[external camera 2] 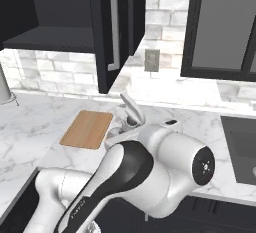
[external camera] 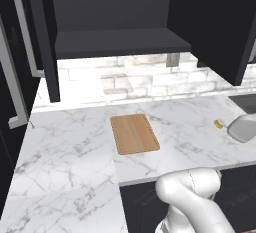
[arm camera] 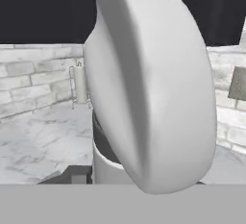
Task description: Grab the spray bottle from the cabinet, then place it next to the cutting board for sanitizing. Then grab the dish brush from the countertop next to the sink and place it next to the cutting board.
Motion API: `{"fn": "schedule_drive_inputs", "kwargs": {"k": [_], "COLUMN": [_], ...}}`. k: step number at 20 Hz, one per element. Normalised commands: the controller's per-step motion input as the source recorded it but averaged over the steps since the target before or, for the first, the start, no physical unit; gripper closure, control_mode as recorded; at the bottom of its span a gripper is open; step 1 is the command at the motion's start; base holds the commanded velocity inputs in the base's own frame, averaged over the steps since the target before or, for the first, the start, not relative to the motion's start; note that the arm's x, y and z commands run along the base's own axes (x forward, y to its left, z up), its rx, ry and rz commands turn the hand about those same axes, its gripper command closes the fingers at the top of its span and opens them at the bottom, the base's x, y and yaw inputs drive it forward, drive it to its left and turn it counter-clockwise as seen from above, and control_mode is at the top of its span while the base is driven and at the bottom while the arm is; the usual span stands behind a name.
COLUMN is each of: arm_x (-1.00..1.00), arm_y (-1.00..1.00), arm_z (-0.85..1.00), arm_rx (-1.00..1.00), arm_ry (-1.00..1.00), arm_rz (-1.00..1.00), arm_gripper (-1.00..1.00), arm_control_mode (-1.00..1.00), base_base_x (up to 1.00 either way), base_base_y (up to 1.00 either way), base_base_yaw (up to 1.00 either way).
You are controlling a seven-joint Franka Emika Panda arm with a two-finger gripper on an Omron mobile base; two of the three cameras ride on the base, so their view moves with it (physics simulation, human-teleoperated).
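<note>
Item: spray bottle (arm camera: 153,88). Pale grey-white plastic. It looms right against my hand camera. In the right base view its trigger head (external camera 2: 131,108) rises tilted behind my forearm, just to the sink side of the cutting board (external camera: 134,133).

Item: pincer. The tips are hidden behind the bottle. Since the bottle sits pressed so near the hand and hangs tilted, I judge the pincer clamped on it rather than standing apart.

Item: cabinet (external camera: 120,42). Doors swung wide, shelf bare.

Item: desk (external camera: 65,142). White marble, grey-veined. The board lies flat on it.

Item: dish brush (external camera: 218,123). Yellow head, lying near the sink (external camera 2: 240,147), well apart from the board and not yet fetched.

Step in hand: the first half of the job, setting the bottle down beside the board. I cannot tell whether its base already touches the marble.

Next move, as I judge it: bring the bottle upright, lower it until the base rests on bare marble beside the board and off the wood, then part the pincer and lift straight off so it does not topple. After that, reach for the brush.
</note>
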Motion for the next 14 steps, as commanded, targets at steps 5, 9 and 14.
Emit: {"fn": "schedule_drive_inputs", "kwargs": {"k": [5, 9, 14], "arm_x": [0.45, 0.59, 0.6], "arm_y": [0.0, 0.0, 0.01], "arm_z": [-0.57, -0.45, -0.49], "arm_rx": [-0.07, -0.02, -0.03], "arm_ry": [0.01, 0.0, 0.01], "arm_rz": [0.24, 0.25, 0.19], "arm_gripper": [1.0, 1.0, 1.0], "arm_control_mode": [-1.0, -1.0, -1.0], "base_base_x": [0.0, 0.0, 0.0], "base_base_y": [0.0, 0.0, 0.0], "base_base_yaw": [0.0, 0.0, 0.0]}}
